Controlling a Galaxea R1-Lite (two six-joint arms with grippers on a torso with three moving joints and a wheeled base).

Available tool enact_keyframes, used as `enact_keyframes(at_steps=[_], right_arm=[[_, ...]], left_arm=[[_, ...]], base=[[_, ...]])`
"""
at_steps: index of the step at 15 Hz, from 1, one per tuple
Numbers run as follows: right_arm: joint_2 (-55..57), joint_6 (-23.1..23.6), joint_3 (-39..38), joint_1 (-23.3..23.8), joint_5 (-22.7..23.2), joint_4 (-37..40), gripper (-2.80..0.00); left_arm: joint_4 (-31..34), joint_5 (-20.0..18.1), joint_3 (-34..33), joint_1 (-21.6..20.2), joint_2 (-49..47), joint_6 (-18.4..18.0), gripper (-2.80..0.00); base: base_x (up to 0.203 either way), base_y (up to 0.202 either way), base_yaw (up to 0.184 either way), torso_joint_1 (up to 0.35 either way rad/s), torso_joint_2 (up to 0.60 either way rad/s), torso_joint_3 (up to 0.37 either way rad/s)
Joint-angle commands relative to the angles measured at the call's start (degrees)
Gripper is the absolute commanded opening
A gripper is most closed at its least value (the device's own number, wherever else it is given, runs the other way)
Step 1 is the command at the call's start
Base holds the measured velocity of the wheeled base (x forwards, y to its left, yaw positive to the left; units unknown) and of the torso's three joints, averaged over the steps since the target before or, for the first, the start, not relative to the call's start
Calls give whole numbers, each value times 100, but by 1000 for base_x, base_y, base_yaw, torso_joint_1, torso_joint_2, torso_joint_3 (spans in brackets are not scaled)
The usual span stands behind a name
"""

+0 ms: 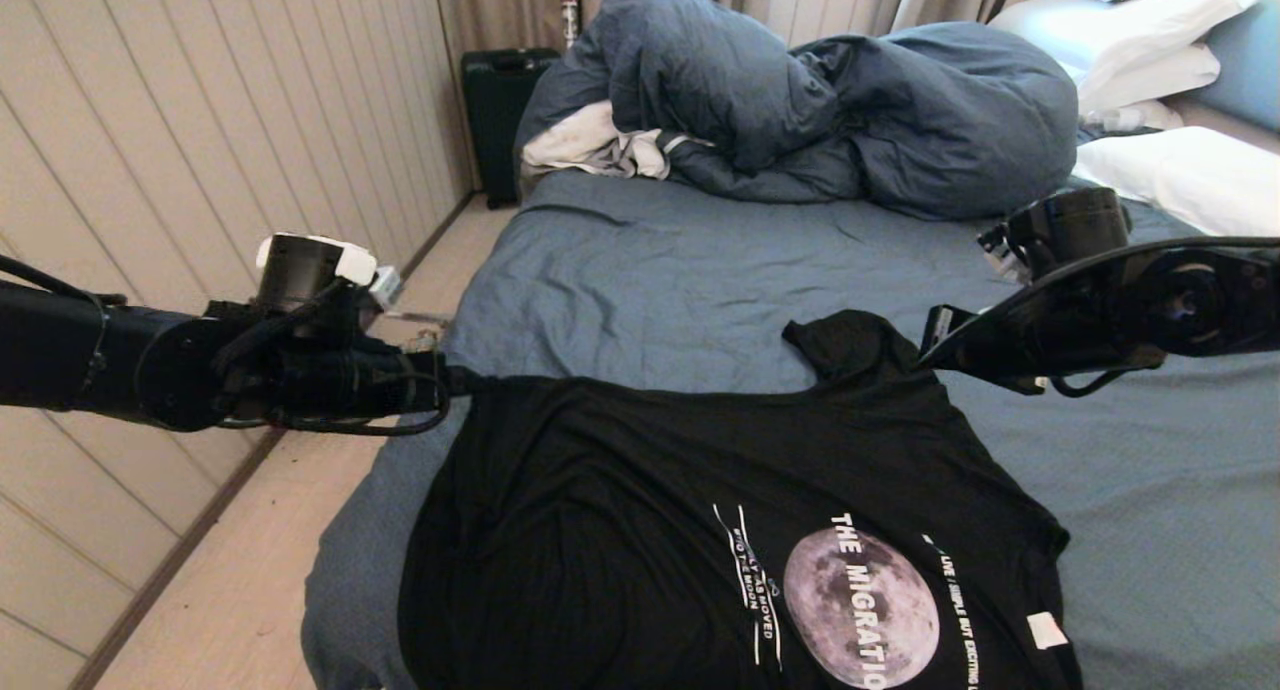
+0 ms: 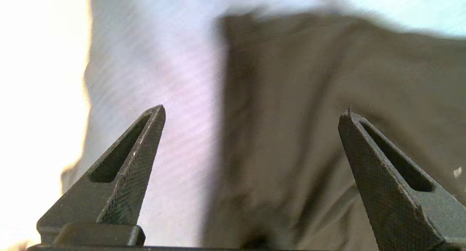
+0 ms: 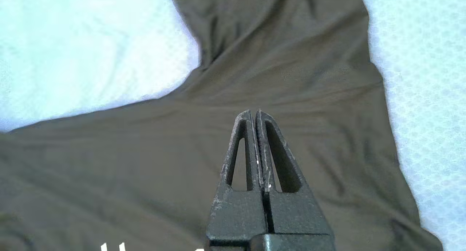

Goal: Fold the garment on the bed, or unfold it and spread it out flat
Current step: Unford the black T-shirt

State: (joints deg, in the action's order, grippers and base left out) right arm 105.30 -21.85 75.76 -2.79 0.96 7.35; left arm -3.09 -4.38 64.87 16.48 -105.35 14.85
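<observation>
The black T-shirt (image 1: pixel 640 510) lies print side up on the near part of the bed (image 1: pixel 660 270), spread over the slate-blue sheet, with its grey moon print (image 1: pixel 860 605) and white lettering toward the near right. The left arm reaches in level from the left, above the floor and the bed's left edge, and the left gripper (image 2: pixel 251 114) sits at the shirt's upper left corner; its fingers (image 2: pixel 134 160) are spread wide with nothing between them, hanging over the shirt's edge and the sheet. The right arm comes in from the right, low over the sleeve (image 1: pixel 850 340) at the shirt's far right, and the right gripper (image 3: pixel 255 114) has its fingers pressed together, empty, pointing at the dark fabric below. A crumpled duvet (image 1: pixel 800 100) and white pillows (image 1: pixel 1180 170) lie at the far end.
</observation>
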Motion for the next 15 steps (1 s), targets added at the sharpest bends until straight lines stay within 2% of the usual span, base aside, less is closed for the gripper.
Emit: enact_keyframes(at_steps=[1, 2, 3, 4, 6, 8, 13, 14, 15], right_arm=[[105, -4, 17, 74, 4, -5, -280], [113, -1, 7, 68, 18, -7, -280], [113, 5, -9, 60, 18, -14, -280], [117, 22, 9, 63, 9, -14, -280], [243, 61, 130, 74, 0, -15, -280], [342, 301, 263, 78, 0, -14, -280], [600, 239, 314, 317, -14, -12, -280], [654, 294, 324, 385, -21, -20, -280], [780, 346, 400, 511, -18, -22, -163]], left_arm=[[379, -235, 64, -259, 120, 17, 0], [421, -560, 41, -371, 170, 19, -280], [482, -807, 79, -508, 232, 31, -280], [472, -845, 64, -531, 252, 44, -280], [430, -845, 9, -531, 200, 44, -280], [416, -845, 25, -537, 98, 36, -280], [377, -850, 421, -632, -390, 17, -280], [348, -851, 520, -630, -534, 8, 0], [312, -849, 630, -629, -691, -11, 0]], base=[[0, 0, 0, 0, 0, 0], [0, 0, 0, 0, 0, 0], [0, 0, 0, 0, 0, 0], [0, 0, 0, 0, 0, 0], [0, 0, 0, 0, 0, 0], [0, 0, 0, 0, 0, 0], [0, 0, 0, 0, 0, 0], [0, 0, 0, 0, 0, 0], [0, 0, 0, 0, 0, 0]])
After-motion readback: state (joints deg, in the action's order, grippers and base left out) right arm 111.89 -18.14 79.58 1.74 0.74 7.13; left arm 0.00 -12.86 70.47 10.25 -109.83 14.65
